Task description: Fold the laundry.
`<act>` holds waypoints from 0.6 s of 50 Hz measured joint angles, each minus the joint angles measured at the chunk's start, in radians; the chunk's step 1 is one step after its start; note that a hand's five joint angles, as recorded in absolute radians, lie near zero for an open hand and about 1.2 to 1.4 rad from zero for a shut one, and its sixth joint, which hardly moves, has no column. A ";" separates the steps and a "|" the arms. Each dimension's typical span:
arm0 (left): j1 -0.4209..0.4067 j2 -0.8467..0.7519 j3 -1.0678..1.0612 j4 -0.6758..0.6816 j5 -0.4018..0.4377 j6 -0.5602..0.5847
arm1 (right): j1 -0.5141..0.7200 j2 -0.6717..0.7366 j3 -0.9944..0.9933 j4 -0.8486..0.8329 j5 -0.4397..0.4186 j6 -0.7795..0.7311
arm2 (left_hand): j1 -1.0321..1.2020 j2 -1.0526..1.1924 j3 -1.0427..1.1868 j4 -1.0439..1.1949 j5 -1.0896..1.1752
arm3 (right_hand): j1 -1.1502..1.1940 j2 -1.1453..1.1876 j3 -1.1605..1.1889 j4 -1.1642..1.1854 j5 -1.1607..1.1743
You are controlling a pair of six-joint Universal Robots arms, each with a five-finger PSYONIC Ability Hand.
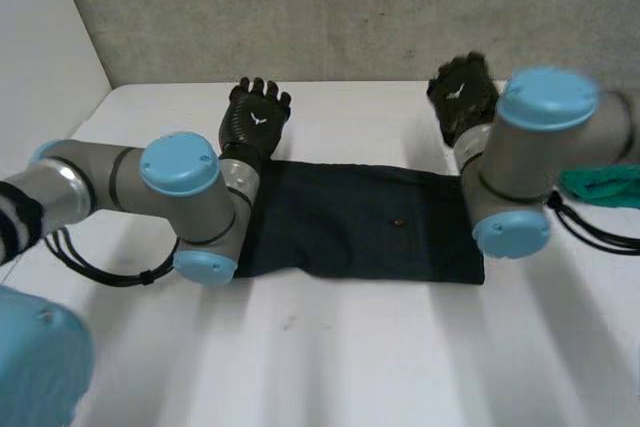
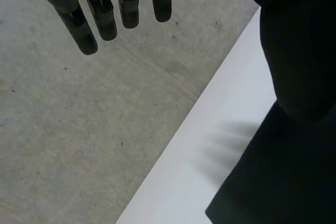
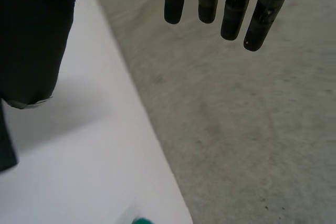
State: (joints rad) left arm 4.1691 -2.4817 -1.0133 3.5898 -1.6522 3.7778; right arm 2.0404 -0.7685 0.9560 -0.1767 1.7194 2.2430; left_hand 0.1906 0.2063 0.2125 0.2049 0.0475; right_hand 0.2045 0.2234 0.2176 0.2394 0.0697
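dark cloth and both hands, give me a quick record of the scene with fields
cloth: dark cloth, flat on the white table as a long rectangle
left hand: left hand open, fingers straight, beyond the cloth's far left corner, holding nothing
right hand: right hand open, fingers straight, beyond the far right corner, holding nothing
other: green cloth on the table's right side, apart from the dark cloth

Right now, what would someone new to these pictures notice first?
A dark cloth lies flat in a long rectangle across the middle of the white table, between the two arms. The black left hand and right hand are at its far corners, fingers straight and holding nothing. A green cloth sits crumpled at the table's right side.
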 measured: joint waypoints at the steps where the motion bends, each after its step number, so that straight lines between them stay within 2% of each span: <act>1: -0.002 0.047 -0.048 0.001 -0.001 -0.002 | -0.002 -0.081 0.051 0.006 -0.002 0.068 | 0.000 0.000 0.000 0.000 0.000 | 0.000 0.000 0.000 0.000 0.000; 7: -0.008 0.266 -0.279 -0.003 -0.003 -0.010 | -0.008 -0.296 0.240 0.120 -0.050 0.239 | 0.000 0.000 0.000 0.000 0.000 | 0.000 0.000 0.000 0.000 0.000; 12: -0.010 0.460 -0.508 -0.004 0.004 -0.049 | -0.042 -0.433 0.471 0.255 -0.169 0.403 | 0.000 0.000 0.000 0.000 0.000 | 0.000 0.000 0.000 0.000 0.000; 17: -0.014 0.559 -0.651 -0.004 0.009 -0.123 | -0.077 -0.473 0.605 0.259 -0.247 0.498 | 0.000 0.000 0.000 0.000 0.000 | 0.000 0.000 0.000 0.000 0.000; 18: -0.017 0.580 -0.690 -0.003 0.011 -0.159 | -0.095 -0.480 0.668 0.222 -0.284 0.537 | 0.000 0.000 0.000 0.000 0.000 | 0.002 0.004 0.006 0.002 0.002; 20: -0.021 0.591 -0.720 -0.001 0.012 -0.201 | -0.106 -0.479 0.710 0.174 -0.305 0.560 | 0.000 0.000 0.000 0.000 0.000 | 0.007 0.015 0.019 0.007 0.010; 23: -0.024 0.594 -0.736 0.001 0.013 -0.234 | -0.111 -0.474 0.729 0.142 -0.313 0.569 | 0.000 0.000 0.000 0.000 0.000 | 0.019 0.039 0.042 0.023 0.031; 25: -0.026 0.588 -0.748 0.005 0.013 -0.293 | -0.121 -0.442 0.767 0.037 -0.324 0.584 | 0.000 0.000 0.000 0.000 0.000 | 0.097 0.122 0.137 0.113 0.103; 30: -0.017 0.581 -0.741 0.009 0.012 -0.331 | -0.134 -0.380 0.772 -0.030 -0.323 0.582 | 0.000 0.000 0.000 0.000 0.000 | 0.122 0.144 0.161 0.143 0.135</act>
State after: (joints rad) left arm 4.1520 -1.9003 -1.7539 3.5985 -1.6402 3.4465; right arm 1.9059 -1.1485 1.7277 -0.2066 1.3966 2.8254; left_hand 0.1906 0.2063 0.2125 0.2049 0.0475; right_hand 0.3265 0.3670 0.3790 0.3821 0.2050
